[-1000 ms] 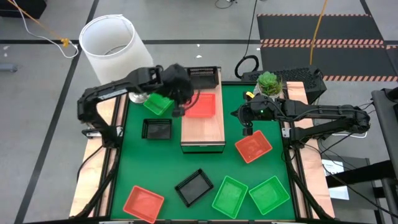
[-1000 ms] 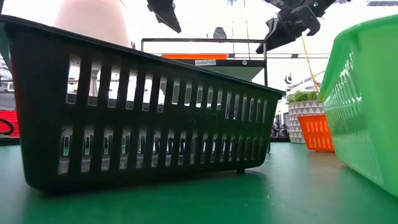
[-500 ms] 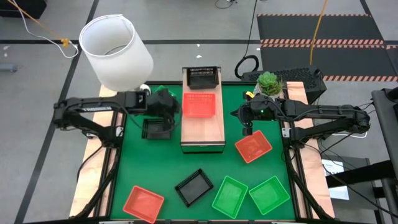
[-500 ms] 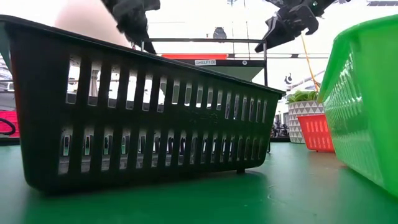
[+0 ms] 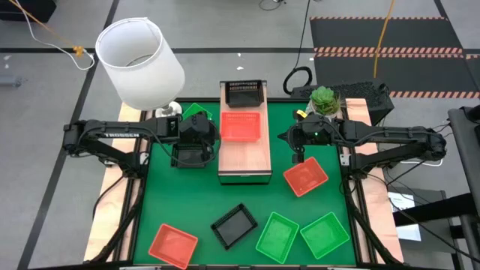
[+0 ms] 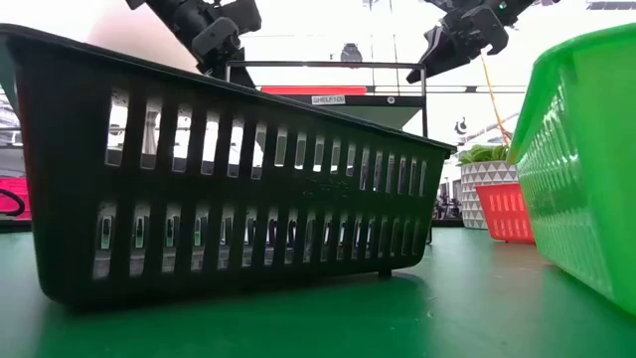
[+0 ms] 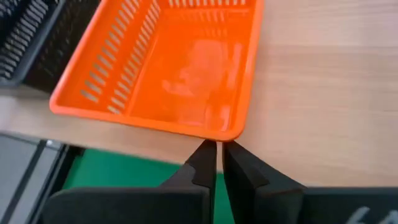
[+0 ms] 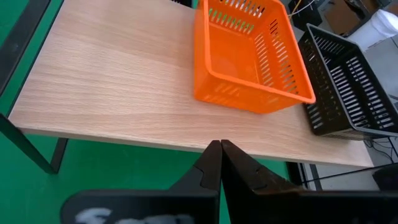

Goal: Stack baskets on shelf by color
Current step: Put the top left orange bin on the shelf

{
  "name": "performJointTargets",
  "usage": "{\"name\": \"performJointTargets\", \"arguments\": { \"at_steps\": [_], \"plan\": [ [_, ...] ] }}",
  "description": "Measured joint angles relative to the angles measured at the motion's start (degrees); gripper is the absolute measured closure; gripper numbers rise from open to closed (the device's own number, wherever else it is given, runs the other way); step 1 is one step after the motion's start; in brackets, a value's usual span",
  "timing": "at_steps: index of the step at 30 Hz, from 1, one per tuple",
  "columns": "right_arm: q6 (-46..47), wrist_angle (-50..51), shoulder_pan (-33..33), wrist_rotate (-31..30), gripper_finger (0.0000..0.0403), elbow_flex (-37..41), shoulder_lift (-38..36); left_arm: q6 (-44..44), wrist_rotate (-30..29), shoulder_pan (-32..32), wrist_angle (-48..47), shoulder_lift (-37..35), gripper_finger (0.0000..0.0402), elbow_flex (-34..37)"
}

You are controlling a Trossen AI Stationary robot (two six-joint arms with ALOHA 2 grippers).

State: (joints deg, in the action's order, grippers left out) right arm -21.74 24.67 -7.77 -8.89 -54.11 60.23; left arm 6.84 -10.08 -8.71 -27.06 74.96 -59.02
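The shelf carries a black basket at its far end and an orange basket in front of it. My left gripper hovers shut just left of the shelf, over a black basket, pointing at the orange basket's corner. A green basket lies partly hidden behind that arm. My right gripper hangs shut right of the shelf, above another orange basket. Both sets of fingers are shut in the wrist views.
Near the table's front edge lie an orange basket, a black one and two green ones. A white lamp shade and a potted plant stand at the far edge.
My left arm has drawn back from over the shelf's far part toward the table's left and near side, and now stands over the black basket beside the shelf. The right arm has kept still.
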Motion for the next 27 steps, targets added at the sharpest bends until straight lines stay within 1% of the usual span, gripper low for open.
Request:
{"name": "performJointTargets", "arguments": {
  "at_steps": [8,16,19,21,23,27],
  "plan": [
    [0.0,0.0,0.0,-0.01,0.0403,0.0,0.0,2.07,0.09,-1.08,4.76,0.0,0.0369,0.43],
    [0.02,0.0,0.0,0.01,0.0403,0.0,0.0,2.46,0.08,-3.13,4.71,1.08,0.0369,0.52],
    [0.02,0.0,0.0,0.03,0.0403,0.0,0.0,2.66,0.2,-3.31,6.25,2.16,0.0369,0.39],
    [0.29,-0.14,0.0,0.1,0.0403,0.0,0.03,3.4,1.08,-3.55,6.01,2.42,0.0369,0.59],
    [0.94,-0.72,0.0,0.1,0.0403,0.0,0.26,3.97,1.86,-3.58,8.63,3.29,0.0369,0.31],
    [1.53,-2.18,0.0,0.12,0.0403,0.01,1.0,4.45,2.26,-4.13,7.87,3.77,0.0369,0.53]
  ]
}}
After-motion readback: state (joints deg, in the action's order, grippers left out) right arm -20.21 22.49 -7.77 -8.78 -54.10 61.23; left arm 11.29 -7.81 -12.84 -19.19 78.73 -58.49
